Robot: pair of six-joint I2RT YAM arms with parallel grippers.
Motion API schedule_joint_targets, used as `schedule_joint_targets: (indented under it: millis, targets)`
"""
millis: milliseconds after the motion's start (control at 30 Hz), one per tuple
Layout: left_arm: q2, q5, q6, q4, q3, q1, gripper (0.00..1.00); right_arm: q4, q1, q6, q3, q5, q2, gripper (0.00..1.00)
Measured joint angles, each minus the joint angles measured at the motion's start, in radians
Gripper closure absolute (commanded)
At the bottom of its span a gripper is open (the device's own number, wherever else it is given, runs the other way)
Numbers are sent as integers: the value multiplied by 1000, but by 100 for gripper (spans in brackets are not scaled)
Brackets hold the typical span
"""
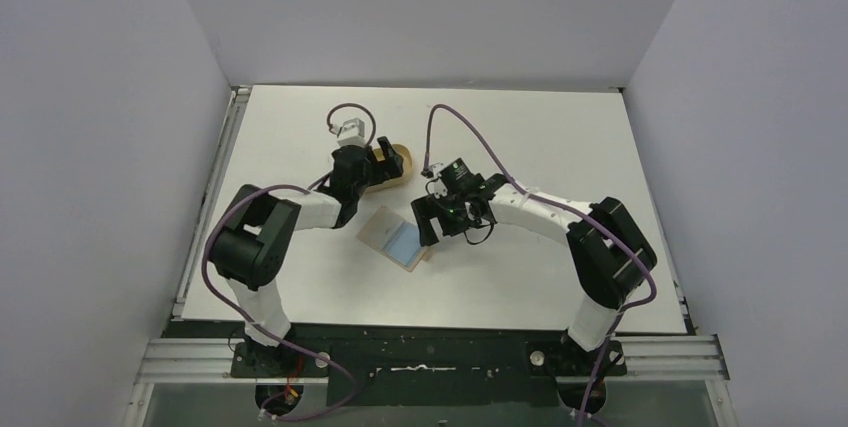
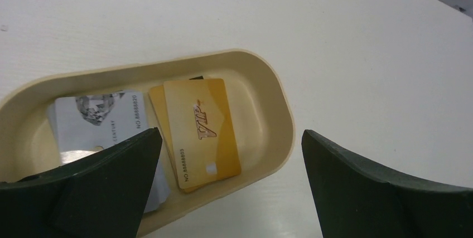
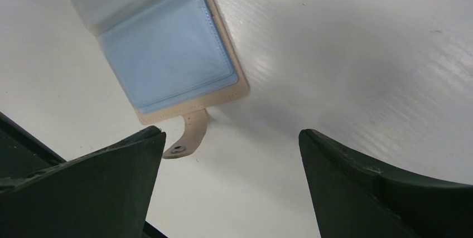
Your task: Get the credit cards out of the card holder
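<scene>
The tan card holder [image 1: 383,227] lies open on the table between the arms. A stack of light blue plastic sleeves [image 1: 404,244] sits in its near half. In the right wrist view no card shows in the blue sleeves of the holder [image 3: 226,37], and the snap tab [image 3: 188,136] hangs from the holder's edge. My right gripper [image 1: 432,230] is open and empty just right of the holder; in its wrist view [image 3: 231,133] the tab is by the left fingertip. My left gripper [image 1: 385,169] is open and empty over the oval tray.
The oval tan tray [image 2: 276,104] holds a gold VIP card [image 2: 203,132] and a white-grey card [image 2: 100,118]. In the top view the tray [image 1: 402,158] lies behind the holder. White walls enclose the table on three sides.
</scene>
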Motion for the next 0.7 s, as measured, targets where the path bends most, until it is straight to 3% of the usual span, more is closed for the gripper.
schedule_joint_targets:
  millis: [333, 700]
  targets:
    - [84, -39, 126, 83, 34, -109, 3, 5, -35, -3, -19, -18, 0, 4]
    - [145, -51, 224, 115, 87, -153, 3, 5, -44, -4, -26, -33, 0, 4]
